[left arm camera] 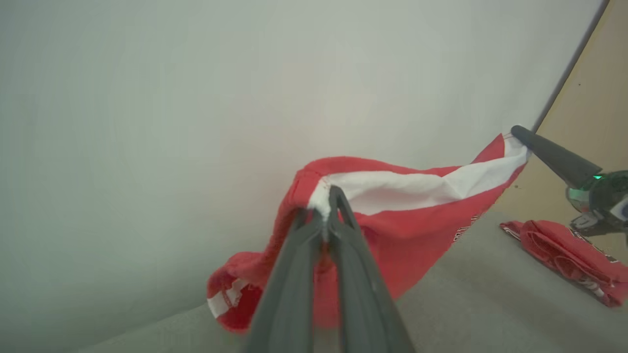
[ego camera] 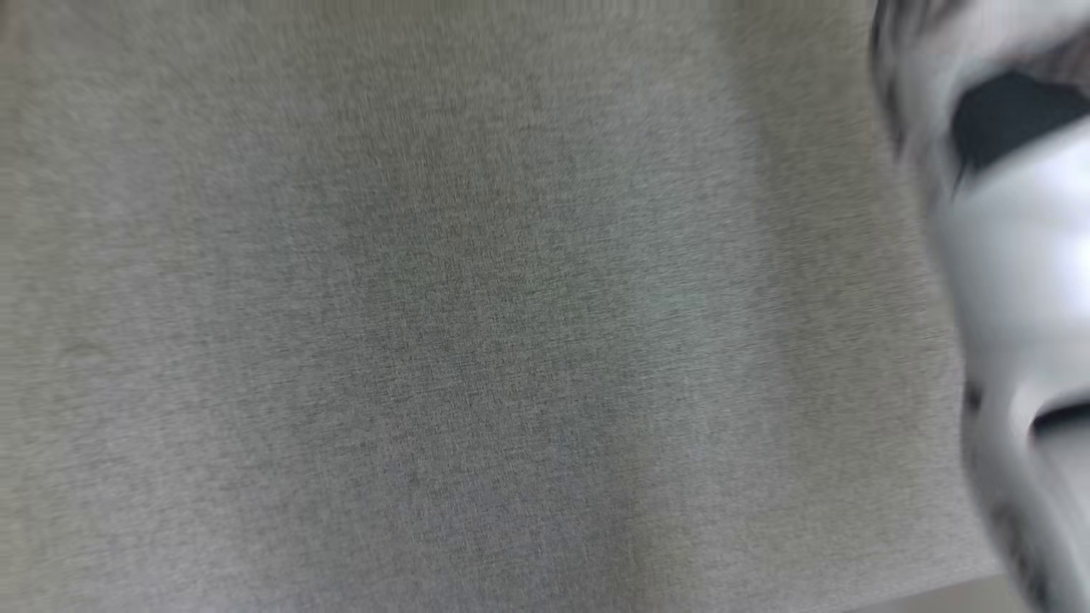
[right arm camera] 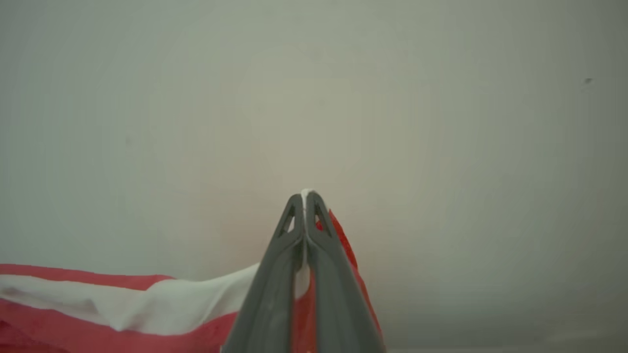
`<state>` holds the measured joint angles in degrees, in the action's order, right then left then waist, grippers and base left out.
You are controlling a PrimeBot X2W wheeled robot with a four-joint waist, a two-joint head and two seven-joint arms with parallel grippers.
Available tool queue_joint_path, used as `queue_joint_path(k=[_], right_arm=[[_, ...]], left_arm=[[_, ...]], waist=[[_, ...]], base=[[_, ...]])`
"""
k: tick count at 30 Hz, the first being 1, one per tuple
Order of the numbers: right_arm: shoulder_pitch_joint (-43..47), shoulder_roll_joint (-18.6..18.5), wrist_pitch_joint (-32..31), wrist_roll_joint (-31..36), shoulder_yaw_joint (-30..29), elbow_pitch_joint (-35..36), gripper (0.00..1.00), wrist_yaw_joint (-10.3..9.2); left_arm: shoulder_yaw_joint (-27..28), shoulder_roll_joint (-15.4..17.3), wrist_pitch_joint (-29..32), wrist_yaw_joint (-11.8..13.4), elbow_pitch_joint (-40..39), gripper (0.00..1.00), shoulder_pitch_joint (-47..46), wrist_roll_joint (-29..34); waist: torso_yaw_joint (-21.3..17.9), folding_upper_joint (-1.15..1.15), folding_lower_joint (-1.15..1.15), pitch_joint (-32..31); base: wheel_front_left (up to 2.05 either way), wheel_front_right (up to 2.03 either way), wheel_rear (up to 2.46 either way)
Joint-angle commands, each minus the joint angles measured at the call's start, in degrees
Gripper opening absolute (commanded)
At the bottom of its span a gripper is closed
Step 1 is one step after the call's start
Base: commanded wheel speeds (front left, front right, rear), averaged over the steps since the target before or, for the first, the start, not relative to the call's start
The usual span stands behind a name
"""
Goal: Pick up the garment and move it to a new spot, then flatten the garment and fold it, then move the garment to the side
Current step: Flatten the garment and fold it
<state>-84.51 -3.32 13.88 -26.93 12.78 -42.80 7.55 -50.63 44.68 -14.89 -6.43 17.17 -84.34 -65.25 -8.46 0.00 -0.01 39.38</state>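
The garment (left arm camera: pixel 412 215) is red with a white band and hangs stretched above the grey cloth surface (left arm camera: pixel 490 304). My left gripper (left arm camera: pixel 326 206) is shut on its upper edge near one corner. The right gripper (left arm camera: pixel 520 133) reaches in from the upper right of the left wrist view, pinching the far corner. In the right wrist view, the right gripper (right arm camera: pixel 305 196) is shut on the white edge, and the garment (right arm camera: pixel 98 314) trails off to the lower left. The lower part sags and is partly hidden behind my left fingers.
A second red garment (left arm camera: pixel 564 255) lies folded on the grey surface at the right. A pale wall (left arm camera: pixel 245 98) stands behind, with tan floor (left arm camera: pixel 588 98) beyond it. The head view is blurred: grey cloth (ego camera: pixel 426 340) and a pale arm part (ego camera: pixel 1013 298) at the right edge.
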Motion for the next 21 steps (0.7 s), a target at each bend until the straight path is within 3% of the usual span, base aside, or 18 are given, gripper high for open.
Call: queue_joint_path(k=[1,5,9,13,21], right_arm=[[5.6,-1.6,-0.4,-1.7,0.9,3.7,0.0,-0.16],[21.3,-4.4,-1.8,-4.4,1.6,15.5,0.0,-0.16],[36.3,-6.1,-4.5,-5.0,-0.5,26.4,0.0,-0.16],[50.3,-5.5,-7.9,-4.5,-3.5,35.2,0.0,-0.16],[72.5,-3.5,-13.0,-2.2,-9.9,49.1,0.0,-0.16]], left_arm=[[1.9,0.9,-0.3,1.4,-3.8,0.0,4.8,-0.3],[7.9,1.2,-0.2,6.2,-13.6,0.0,19.9,3.1],[11.5,-2.1,-0.2,9.0,-20.9,0.0,32.8,7.8],[13.3,-5.9,-0.3,9.3,-23.3,0.0,44.0,11.8],[15.8,-11.7,-0.3,7.1,-22.4,0.0,63.0,16.9]], waist=[[-0.1,0.0,0.01,-5.6],[0.4,0.0,0.01,-8.8],[1.4,0.0,0.01,-12.0],[1.9,0.0,0.01,-15.3],[2.7,0.0,0.01,-21.2]], base=[[0.0,0.0,0.0],[0.0,0.0,0.0],[0.0,0.0,0.0],[0.0,0.0,0.0],[0.0,0.0,0.0]])
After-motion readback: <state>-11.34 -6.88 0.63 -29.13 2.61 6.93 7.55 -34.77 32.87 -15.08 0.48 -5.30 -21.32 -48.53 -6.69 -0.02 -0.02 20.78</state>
